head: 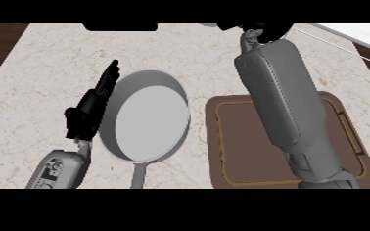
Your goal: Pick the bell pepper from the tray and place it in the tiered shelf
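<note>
Head view: right forearm [288, 103] above tray [239, 147].

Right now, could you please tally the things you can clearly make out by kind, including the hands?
Pan: 1
Tray: 1
Hands: 2, the left hand beside the pan and the right hand at the top edge
Total: 4

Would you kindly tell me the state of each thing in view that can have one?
Frying pan: upright on counter, empty.
Tray: flat, bare where visible; right forearm crosses it.
Left hand: open, fingers straight, beside pan.
Right hand: at top edge, grip hidden.
Red bit: beside right hand, mostly cut off.
</note>
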### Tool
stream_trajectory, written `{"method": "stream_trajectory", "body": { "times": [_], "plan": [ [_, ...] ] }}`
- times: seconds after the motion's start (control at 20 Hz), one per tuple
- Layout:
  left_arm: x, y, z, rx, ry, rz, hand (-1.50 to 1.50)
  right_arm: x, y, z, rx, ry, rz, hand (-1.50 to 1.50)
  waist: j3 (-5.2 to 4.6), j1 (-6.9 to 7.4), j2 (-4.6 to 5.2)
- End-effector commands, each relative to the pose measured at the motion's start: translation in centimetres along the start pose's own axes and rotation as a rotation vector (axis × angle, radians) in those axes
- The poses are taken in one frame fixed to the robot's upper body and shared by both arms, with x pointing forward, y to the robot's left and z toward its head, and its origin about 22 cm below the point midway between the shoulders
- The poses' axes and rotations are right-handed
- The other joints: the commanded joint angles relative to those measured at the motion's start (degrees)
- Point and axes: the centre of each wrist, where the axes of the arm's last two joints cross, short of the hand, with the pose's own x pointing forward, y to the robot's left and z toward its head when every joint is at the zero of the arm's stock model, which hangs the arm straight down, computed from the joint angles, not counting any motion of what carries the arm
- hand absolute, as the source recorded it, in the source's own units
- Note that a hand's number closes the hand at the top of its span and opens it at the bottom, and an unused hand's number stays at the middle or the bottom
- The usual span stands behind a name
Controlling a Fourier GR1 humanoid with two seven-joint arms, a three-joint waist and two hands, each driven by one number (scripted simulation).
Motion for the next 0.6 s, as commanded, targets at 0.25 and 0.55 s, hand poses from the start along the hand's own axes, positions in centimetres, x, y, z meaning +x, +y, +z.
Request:
{"method": "stream_trajectory", "body": {
  "times": [0.25,0.55],
  "plan": [
    [-1.5,-0.4,0.6,0.022,0.049,-0.008,0.00,3.5,-6.0,-3.4,-0.246,0.107,0.033,1.50,-0.36,-0.66,0.26],
    [-1.0,-0.8,0.5,0.010,0.065,0.004,0.00,4.1,-8.4,-6.5,-0.354,0.108,0.105,1.50,-0.35,-0.11,0.43]
  ]
}}
